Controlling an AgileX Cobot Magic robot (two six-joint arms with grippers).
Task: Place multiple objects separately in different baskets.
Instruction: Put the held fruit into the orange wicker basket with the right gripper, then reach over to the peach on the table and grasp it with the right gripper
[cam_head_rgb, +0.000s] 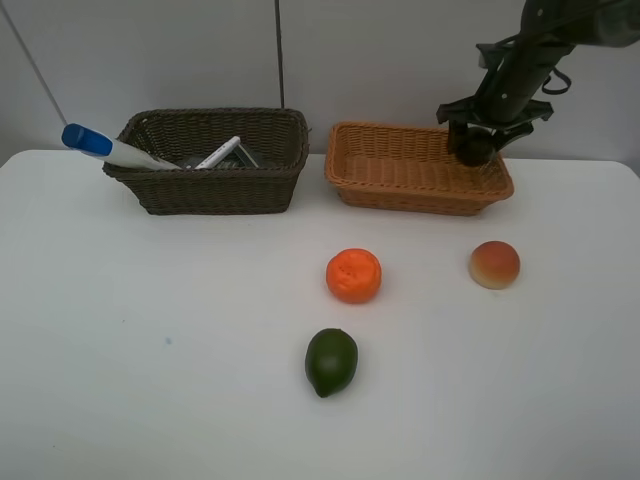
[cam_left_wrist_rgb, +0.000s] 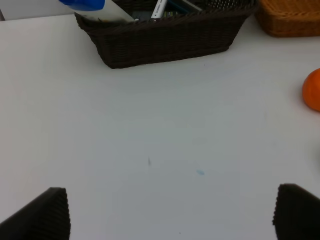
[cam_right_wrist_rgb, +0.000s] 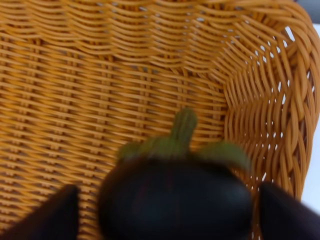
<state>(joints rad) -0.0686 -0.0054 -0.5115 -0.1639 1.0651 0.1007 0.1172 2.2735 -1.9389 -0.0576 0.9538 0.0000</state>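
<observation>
Apparently letting dark round fruit (cam_right_wrist_rgb: 175, 200) go from part-open right gripper (cam_head_rgb: 487, 128) over tan basket (cam_head_rgb: 400, 190), upper right, with orange (cam_head_rgb: 353, 275), lime (cam_head_rgb: 331, 362), peach (cam_head_rgb: 494, 264) undone.

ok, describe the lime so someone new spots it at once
On the white table, three fruits lie loose in front of the tan basket. The lime is farthest from it, just past the orange. It alone is dark green and smooth.

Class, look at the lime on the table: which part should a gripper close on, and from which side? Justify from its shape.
Probably across its narrow middle, coming straight down. The lime lies on its side as an oval, nothing touching it, so jaws should seat best across the shorter width, not on the tapered ends.
</observation>
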